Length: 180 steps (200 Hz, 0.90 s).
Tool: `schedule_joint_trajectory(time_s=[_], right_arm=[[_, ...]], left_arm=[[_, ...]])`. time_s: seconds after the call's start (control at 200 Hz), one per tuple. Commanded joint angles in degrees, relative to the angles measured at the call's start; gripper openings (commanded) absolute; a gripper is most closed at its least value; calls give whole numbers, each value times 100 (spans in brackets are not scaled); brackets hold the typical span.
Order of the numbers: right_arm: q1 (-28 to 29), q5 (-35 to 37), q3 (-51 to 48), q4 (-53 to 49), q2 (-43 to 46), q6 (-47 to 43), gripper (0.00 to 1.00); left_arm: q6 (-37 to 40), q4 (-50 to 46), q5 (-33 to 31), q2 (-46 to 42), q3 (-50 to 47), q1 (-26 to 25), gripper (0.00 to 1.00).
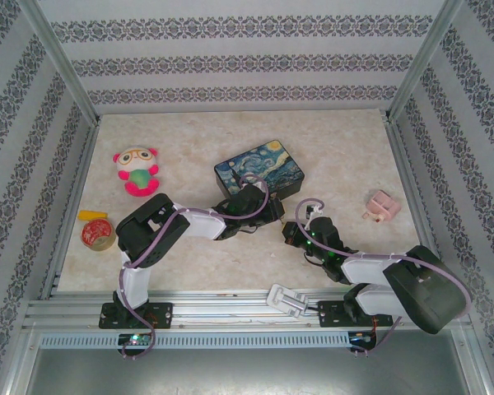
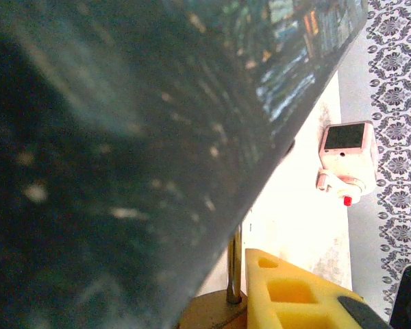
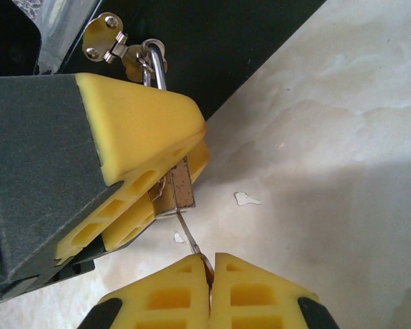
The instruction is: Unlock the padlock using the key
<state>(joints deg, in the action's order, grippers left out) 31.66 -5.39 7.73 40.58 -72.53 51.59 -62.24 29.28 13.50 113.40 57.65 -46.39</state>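
**Operator:** Beige marbled surface (image 1: pixel 346 148), walled by striped patterned paper inside an aluminium frame; where does the work stand?

**Technician:** At the front face of the painted tin box (image 1: pixel 259 170); the padlock (image 3: pixel 178 193) hangs by its shackle (image 3: pixel 155 68) from the brass hasp (image 3: pixel 99 27) of the box; the left claw (image 3: pixel 188 154) is closed on the brass body, one foam pad on each side; the right claw (image 3: pixel 209 266) is fully closed, pinching the key (image 3: pixel 189 236) at its near end; the blade meets the underside of the lock; how deep it sits, I cannot tell.

**Operator:** Procedure for the step?

**Technician:** In my judgement: align the blade with the axis of the lock body; the blade looks thin, so push straight and apply no side load; seat it fully before turning; rotate the right wrist about the blade axis alone; the left claw must brace the body against the twist, or the lock is likely to swing on the hasp; watch for the shackle springing free.

**Operator:** Clearances?

**Technician:** Plush toy (image 1: pixel 136 170) and tape roll (image 1: pixel 97 234) lie well apart to the left; a pink block (image 1: pixel 381 206) lies well apart to the right; a white part (image 1: pixel 286 299) rests on the frame rail between the arm bases; none of these obstructs the claws.
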Motion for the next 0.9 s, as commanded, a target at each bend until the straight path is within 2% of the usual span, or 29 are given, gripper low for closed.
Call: schedule_joint_trajectory(time_s=[0.0, 0.445, 0.894], right_arm=[[-2, 622, 155, 173, 33, 242, 0], [382, 1290, 194, 100, 147, 413, 0], [631, 1441, 414, 187, -155, 449, 0]], left_arm=[[-271, 43, 345, 178, 60, 34, 23], [-359, 138, 395, 270, 111, 7, 23], [-368, 129, 427, 296, 150, -1, 23]])
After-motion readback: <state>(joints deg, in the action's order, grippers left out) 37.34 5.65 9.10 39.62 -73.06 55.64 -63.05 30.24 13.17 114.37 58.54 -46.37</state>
